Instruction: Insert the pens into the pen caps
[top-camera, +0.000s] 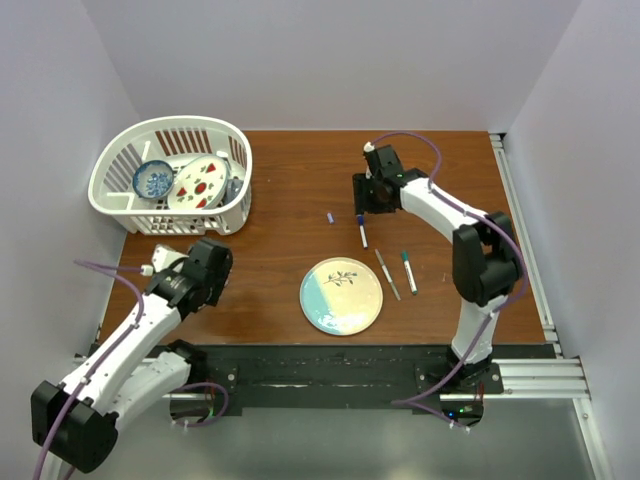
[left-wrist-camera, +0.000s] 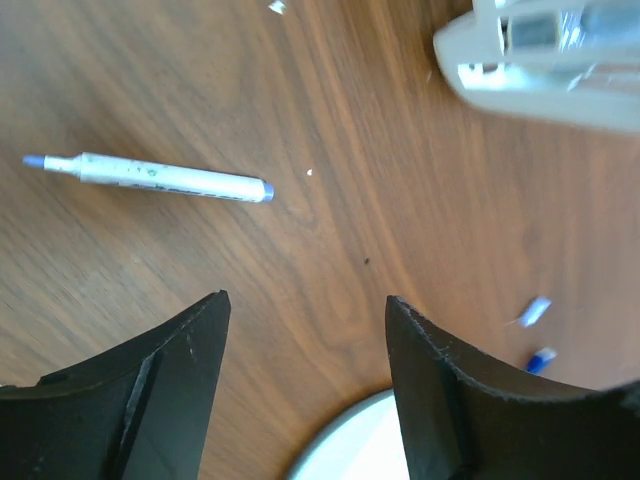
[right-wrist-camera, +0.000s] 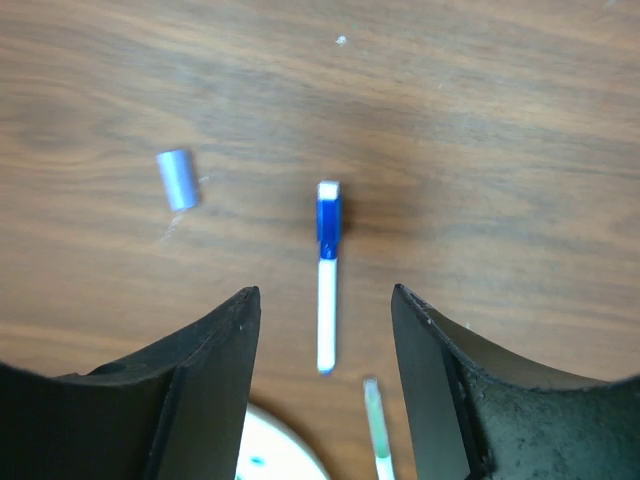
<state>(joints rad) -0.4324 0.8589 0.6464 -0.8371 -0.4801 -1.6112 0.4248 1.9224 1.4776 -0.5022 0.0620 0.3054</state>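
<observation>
My right gripper (top-camera: 368, 197) is open and empty over the table's far middle. In the right wrist view (right-wrist-camera: 325, 292) a white pen with a blue cap on its far end (right-wrist-camera: 327, 270) lies just beyond the fingertips, in line with the gap. It also shows from above (top-camera: 361, 230). A loose purple cap (right-wrist-camera: 178, 180) lies to its left (top-camera: 330, 216). A thin grey pen (top-camera: 387, 274) and a white pen with a dark green cap (top-camera: 409, 271) lie right of the plate. My left gripper (top-camera: 205, 270) is open and empty (left-wrist-camera: 305, 300). A white pen with purple ends (left-wrist-camera: 150, 177) lies beyond its left finger.
A round pale plate (top-camera: 341, 295) sits at the near middle, and its rim shows in the left wrist view (left-wrist-camera: 350, 450). A white basket (top-camera: 170, 175) holding dishes stands at the far left, and its corner shows in the left wrist view (left-wrist-camera: 540, 60).
</observation>
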